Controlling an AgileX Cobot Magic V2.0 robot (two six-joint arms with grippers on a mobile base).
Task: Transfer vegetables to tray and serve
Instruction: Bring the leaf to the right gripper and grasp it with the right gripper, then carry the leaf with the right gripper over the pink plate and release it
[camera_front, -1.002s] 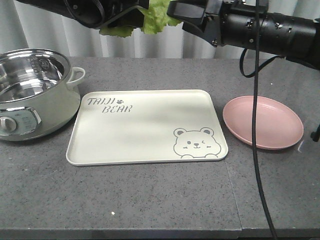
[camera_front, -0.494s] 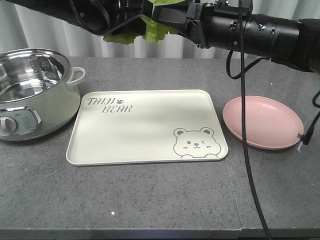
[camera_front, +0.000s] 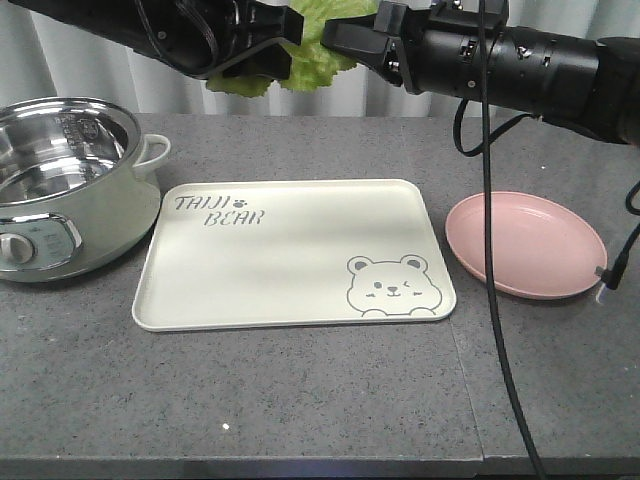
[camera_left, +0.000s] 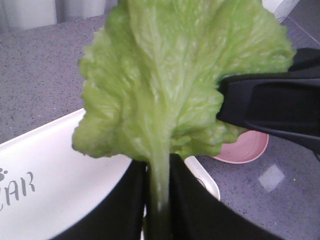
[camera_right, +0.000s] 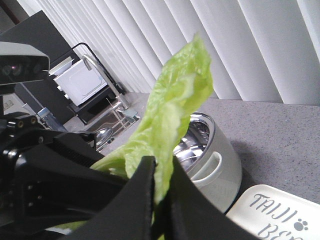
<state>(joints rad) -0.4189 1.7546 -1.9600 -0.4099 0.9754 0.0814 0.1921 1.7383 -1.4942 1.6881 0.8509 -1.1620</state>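
Note:
One of the vegetables, a ruffled green lettuce leaf (camera_front: 305, 40), hangs in the air above the far edge of the cream tray (camera_front: 290, 250). My left gripper (camera_front: 275, 50) is letting go of its pale stem (camera_left: 159, 170), and the leaf (camera_left: 170, 75) fans out above the jaws. From the right, my right gripper (camera_front: 335, 35) is shut on the leaf's edge (camera_right: 175, 110); its black fingers (camera_left: 270, 105) show in the left wrist view. The tray (camera_left: 55, 200) lies flat below with nothing on it.
A round pink plate (camera_front: 525, 245) lies right of the tray. A pale green electric pot (camera_front: 60, 180) with a steel bowl stands at the left, also seen in the right wrist view as the pot (camera_right: 212, 160). Black cables (camera_front: 490, 250) hang from the right arm over the plate.
The right arm has moved left to the leaf and its gripper now pinches the leaf's edge. The left gripper is letting go of the stem, slightly shifted.

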